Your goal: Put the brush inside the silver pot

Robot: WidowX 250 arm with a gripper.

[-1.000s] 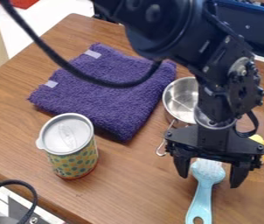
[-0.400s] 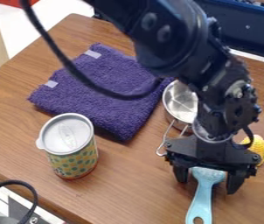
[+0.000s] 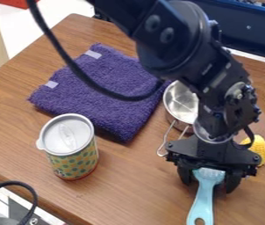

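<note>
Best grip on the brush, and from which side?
Probably the neck of the brush, from straight above, one finger per long side. It lies lengthwise below the gripper, and the neck is narrower than the head, so it should pinch easily.

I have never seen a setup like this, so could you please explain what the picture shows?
A fixed camera looks down at a slant on a wooden table. The black machine is a robot arm, ending in a gripper. The gripper is at the head of a light-blue brush; whether it holds it firmly, I cannot tell. Also there are a silver pot, a folded purple towel, an upright, dotted canister and a yellow, bumpy object. The brush is outside the pot.
</note>
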